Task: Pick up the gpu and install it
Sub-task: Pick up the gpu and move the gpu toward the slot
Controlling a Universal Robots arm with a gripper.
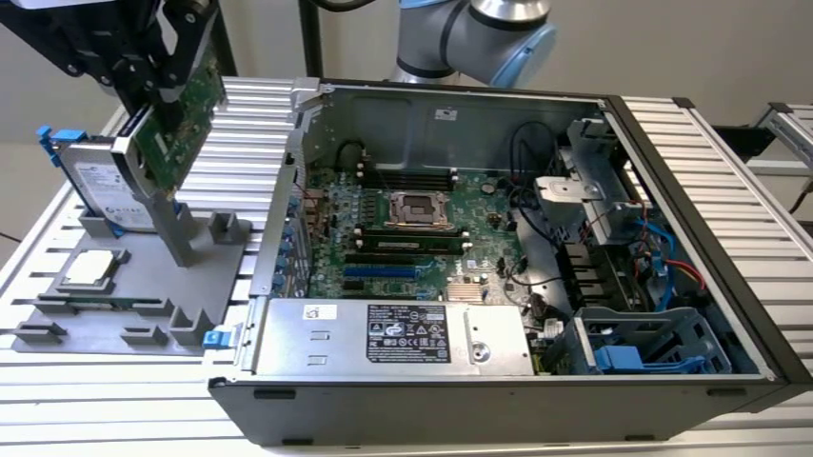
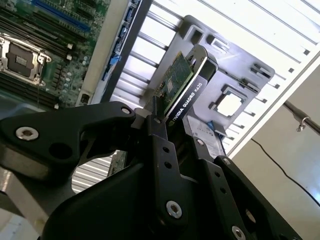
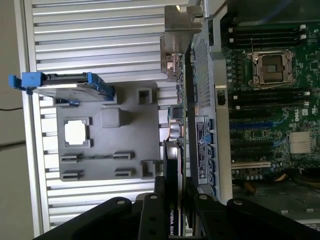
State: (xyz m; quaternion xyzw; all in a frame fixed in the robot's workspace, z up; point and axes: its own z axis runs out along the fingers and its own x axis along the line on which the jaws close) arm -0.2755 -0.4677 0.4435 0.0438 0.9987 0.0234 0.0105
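pincer (image 1: 163, 88) clenched on the gpu (image 1: 190, 107), at the exterior view's upper left, above the grey holder tray (image 1: 140, 290) on the ribbed worktop (image 1: 114, 400). gpu is tilted, green board facing the open computer case (image 1: 711, 249), silver end bracket (image 1: 175, 214) pointing sideways toward the exterior view's back. in the second wrist view the black fingers (image 2: 161, 142) of the pincer (image 2: 180, 131) squeeze both faces of the gpu (image 2: 186, 92), black shroud edge toward the camera, green board on the far face. in the first wrist view the pincer (image 3: 175, 212) grips the gpu (image 3: 172, 165) seen edge-on, its bracket (image 3: 177, 32) at the far end, lined up near the case side wall between the tray (image 3: 127, 150) and the motherboard (image 3: 270, 100). hard drive in blue frame (image 1: 109, 190) stands upright in the tray just beside the gpu, on the exterior view's left of it. square silver cpu chip (image 1: 91, 268) sits flat in its tray recess, nearer the camera than the drive. the case lies open on the worktop at the exterior view's right of the tray, motherboard (image 1: 406, 228) exposed, silver power supply (image 1: 394, 333) along its near edge. gpu is outside the case, not seated in a slot.
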